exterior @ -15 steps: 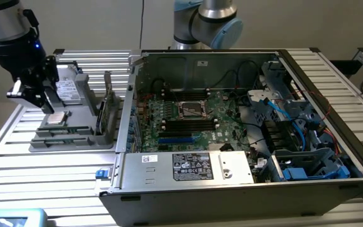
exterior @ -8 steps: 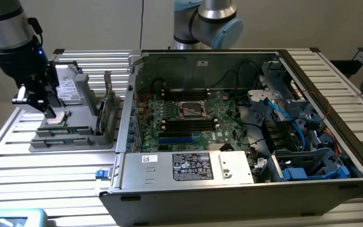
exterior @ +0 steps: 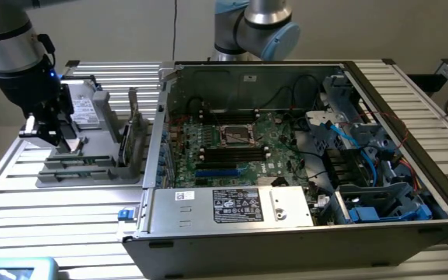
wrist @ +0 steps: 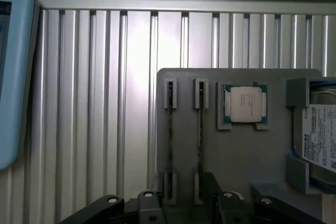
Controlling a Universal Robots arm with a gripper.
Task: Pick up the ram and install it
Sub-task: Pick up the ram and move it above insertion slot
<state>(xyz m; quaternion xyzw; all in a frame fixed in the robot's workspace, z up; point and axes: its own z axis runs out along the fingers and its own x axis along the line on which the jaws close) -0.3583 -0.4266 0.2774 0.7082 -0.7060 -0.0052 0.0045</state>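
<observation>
On the ribbed alu table (exterior: 45,201) the ram (wrist: 171,140) stands on edge in the grey holder (wrist: 241,156), not picked yet, with my gripper (exterior: 56,143) just above it (open or closed, I cannot tell), so pick & install into the pc case (exterior: 286,245) are both left.

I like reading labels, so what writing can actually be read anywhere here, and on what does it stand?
"TOSHIBA": on the hard drive label, beside the grey holder.
Stickers on the computer case: too small to read.
Processor chip: print too blurred to read.
</observation>
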